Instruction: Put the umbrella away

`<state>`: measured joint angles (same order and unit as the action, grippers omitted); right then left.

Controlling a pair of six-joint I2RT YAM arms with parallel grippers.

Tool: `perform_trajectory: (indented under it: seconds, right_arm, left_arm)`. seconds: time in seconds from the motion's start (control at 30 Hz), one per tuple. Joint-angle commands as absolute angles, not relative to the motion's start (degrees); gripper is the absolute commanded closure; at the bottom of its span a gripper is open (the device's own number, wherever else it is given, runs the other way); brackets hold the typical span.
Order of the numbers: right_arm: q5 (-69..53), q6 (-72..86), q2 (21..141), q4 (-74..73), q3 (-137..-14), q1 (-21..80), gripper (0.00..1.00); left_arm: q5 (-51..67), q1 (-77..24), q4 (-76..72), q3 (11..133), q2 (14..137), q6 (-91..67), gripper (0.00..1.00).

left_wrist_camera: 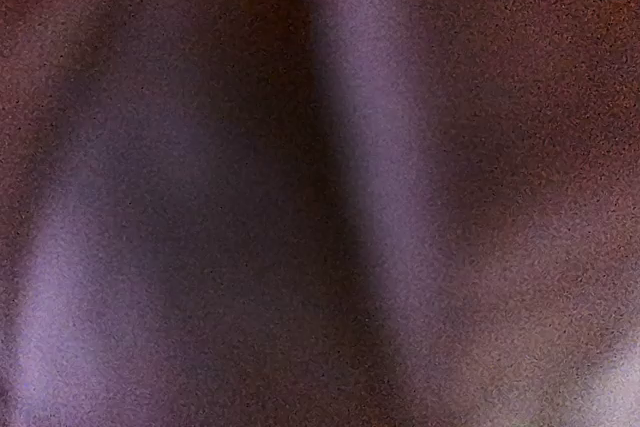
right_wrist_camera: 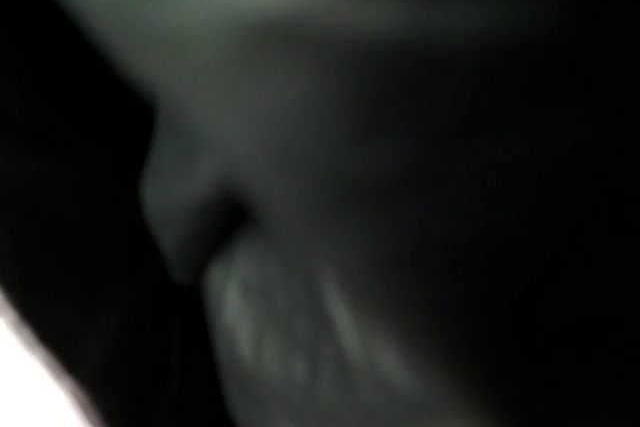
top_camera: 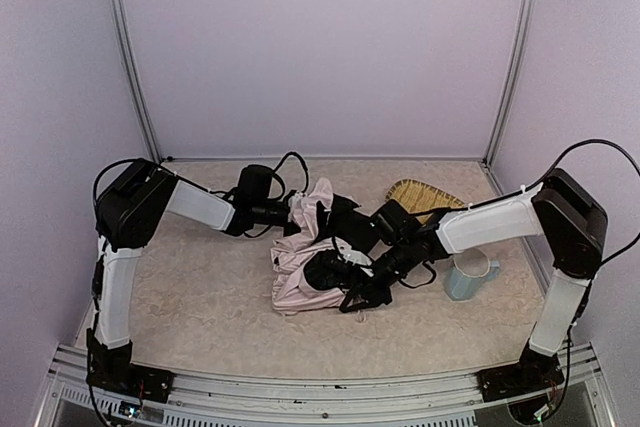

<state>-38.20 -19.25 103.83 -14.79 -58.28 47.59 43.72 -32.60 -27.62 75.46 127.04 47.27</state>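
Note:
The umbrella (top_camera: 300,282) lies crumpled mid-table, pale pink fabric outside and black lining bunched on its right. My left gripper (top_camera: 298,211) is pushed into its upper left edge, shut, with pink fabric gathered at its tip. In the left wrist view only blurred fabric (left_wrist_camera: 360,147) fills the lens. My right gripper (top_camera: 345,275) reaches in from the right, its fingertips at the pink fabric's lower right edge. The right wrist view shows just dark, blurred lining (right_wrist_camera: 300,327). Neither the shaft nor the handle shows.
A woven bamboo tray (top_camera: 425,195) lies behind the right forearm. A pale blue mug (top_camera: 468,275) stands right of the umbrella, close under the right arm. Lilac walls and metal posts enclose the table.

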Motion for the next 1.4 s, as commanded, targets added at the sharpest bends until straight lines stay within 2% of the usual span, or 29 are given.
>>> perform_trajectory:
  seconds: [0.0, 0.07, 0.17, 0.23, 0.37, 0.43, 0.5, 0.57, 0.67, 0.73, 0.77, 0.83, 0.9, 0.97, 1.13, 1.37]
  right_arm:
    - [-49.4, -12.4, 105.5, -9.5, -54.8, 47.1, 1.0]
    - [-50.8, -9.7, 106.0, -7.5, -53.3, 46.6, 1.0]
    - [-52.3, -5.1, 107.3, -6.0, -51.7, 45.7, 1.0]
    - [-52.4, -2.6, 107.9, -5.3, -50.8, 45.2, 1.0]
    - [-53.1, 1.1, 109.1, -6.4, -50.9, 43.9, 1.0]
    - [-54.2, 2.9, 109.6, -7.3, -51.3, 43.1, 1.0]
    - [-55.9, 4.7, 110.3, -8.0, -51.9, 41.9, 1.0]
    - [-57.8, 5.8, 111.2, -9.6, -52.9, 41.1, 1.0]
    - [-59.6, 5.0, 113.4, -13.8, -55.2, 40.0, 1.0]
    - [-61.0, 3.9, 115.3, -17.1, -57.3, 39.5, 1.0]
    - [-61.8, 3.3, 116.1, -18.4, -58.1, 39.4, 1.0]
    - [-63.2, 2.2, 117.3, -20.4, -59.6, 39.3, 1.0]
    - [-64.7, 0.5, 118.8, -22.8, -61.2, 39.3, 1.0]
    - [-65.6, -1.7, 121.3, -25.7, -63.0, 39.2, 1.0]
    - [-64.6, -7.1, 126.1, -32.8, -67.1, 39.2, 1.0]
    - [-64.8, -7.6, 126.7, -33.1, -68.9, 39.0, 1.0]
  left_arm:
    - [36.4, -32.2, -35.6, 73.4, 126.5, 47.9, 0.97]
    - [28.6, -31.9, -40.2, 73.1, 127.0, 44.5, 0.86]
    - [12.4, -30.6, -45.3, 76.4, 129.1, 38.2, 0.56]
    - [2.5, -28.9, -43.9, 80.6, 130.4, 34.6, 0.51]
    - [-5.6, -25.1, -39.4, 81.7, 126.3, 28.3, 0.38]
    - [-7.7, -24.7, -40.9, 74.3, 119.5, 27.5, 0.36]
    - [-8.6, -26.0, -42.6, 64.3, 109.8, 27.1, 0.39]
    - [-5.4, -29.2, -39.5, 54.6, 98.5, 27.3, 0.49]
    - [5.5, -37.1, -25.3, 45.3, 85.3, 28.0, 0.66]
    - [11.5, -42.9, -18.0, 41.3, 80.6, 27.2, 0.68]
    - [13.8, -45.7, -14.2, 39.5, 79.2, 27.4, 0.65]
    - [14.9, -50.9, -10.2, 36.7, 77.2, 30.9, 0.52]
    - [14.9, -54.1, -10.7, 33.8, 76.3, 36.0, 0.37]
    - [14.7, -54.8, -11.6, 34.0, 77.4, 38.8, 0.29]
    - [18.5, -53.0, -6.7, 41.8, 86.1, 45.3, 0.2]
    - [20.3, -50.0, -2.0, 47.6, 99.2, 43.2, 0.2]
